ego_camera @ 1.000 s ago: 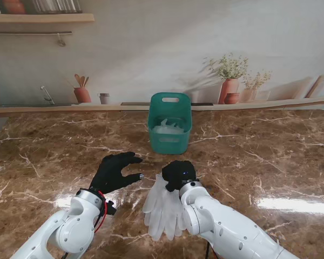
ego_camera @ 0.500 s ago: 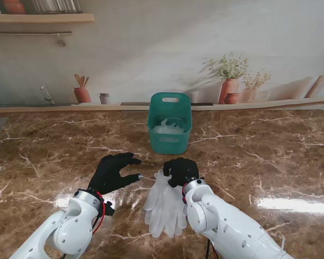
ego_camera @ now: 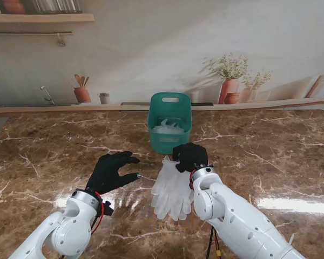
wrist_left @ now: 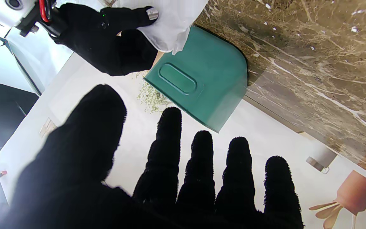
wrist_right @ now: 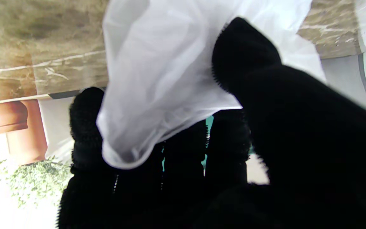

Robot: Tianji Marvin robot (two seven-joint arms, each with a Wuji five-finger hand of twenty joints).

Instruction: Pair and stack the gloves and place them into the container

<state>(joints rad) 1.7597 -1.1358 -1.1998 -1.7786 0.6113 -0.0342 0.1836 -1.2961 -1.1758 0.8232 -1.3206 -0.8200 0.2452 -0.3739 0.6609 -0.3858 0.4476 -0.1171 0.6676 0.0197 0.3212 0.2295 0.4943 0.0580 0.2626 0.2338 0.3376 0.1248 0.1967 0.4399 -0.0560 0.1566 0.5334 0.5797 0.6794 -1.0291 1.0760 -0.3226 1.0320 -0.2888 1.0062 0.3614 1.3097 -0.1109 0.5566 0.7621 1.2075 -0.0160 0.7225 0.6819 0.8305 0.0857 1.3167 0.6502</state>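
Robot arms reach over a brown marble table point(ego_camera: 270, 162). The right hand point(ego_camera: 190, 156) grips the cuff end of stacked white gloves point(ego_camera: 171, 186), thumb pressed on the fabric; their fingers trail toward the robot, just in front of the green container point(ego_camera: 170, 125). More white material lies inside it. The left hand point(ego_camera: 112, 170), to the left, is spread and grasps nothing.

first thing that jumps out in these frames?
The white gloves hanging from the right hand, lifted just in front of the green container at the table's middle; the right wrist view shows the fingers pinching the fabric. Next, the left hand spread open and holding nothing, to the left. White gloves already lie inside the container.
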